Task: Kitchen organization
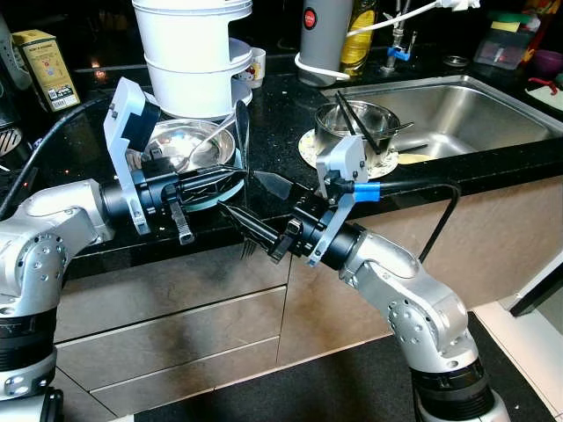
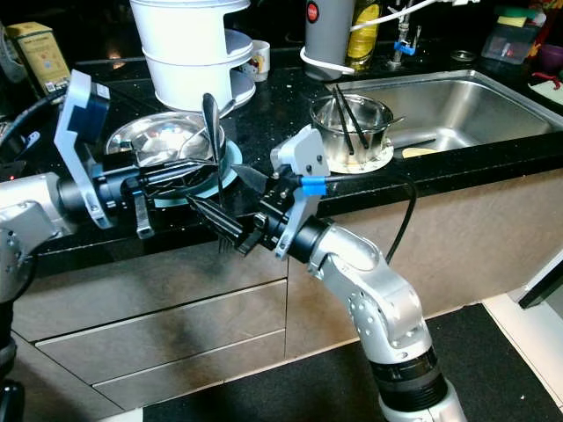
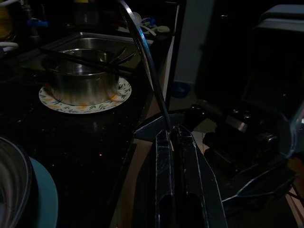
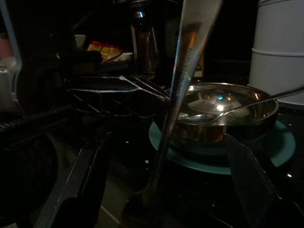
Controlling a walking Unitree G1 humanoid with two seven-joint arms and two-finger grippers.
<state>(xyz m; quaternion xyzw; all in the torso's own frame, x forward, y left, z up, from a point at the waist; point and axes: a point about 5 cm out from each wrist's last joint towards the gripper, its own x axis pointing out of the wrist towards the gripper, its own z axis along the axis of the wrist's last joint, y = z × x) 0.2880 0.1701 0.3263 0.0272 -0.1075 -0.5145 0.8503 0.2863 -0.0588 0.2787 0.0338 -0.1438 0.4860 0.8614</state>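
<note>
Fork [image 1: 242, 132] pinched at its lower handle in the shut fingers of the left gripper [image 1: 230, 178], long axis upright, handle end uppermost; right gripper [image 1: 249, 202] nearest, spread wide just beside it, handle standing between its fingers.

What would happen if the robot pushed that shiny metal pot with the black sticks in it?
The shiny metal pot sits on a flowered plate, so it would probably slide, maybe dragging the plate along. It looks stiff and would hardly dent. The black sticks lean loosely against its rim, so they would likely rattle or tip out.
</note>
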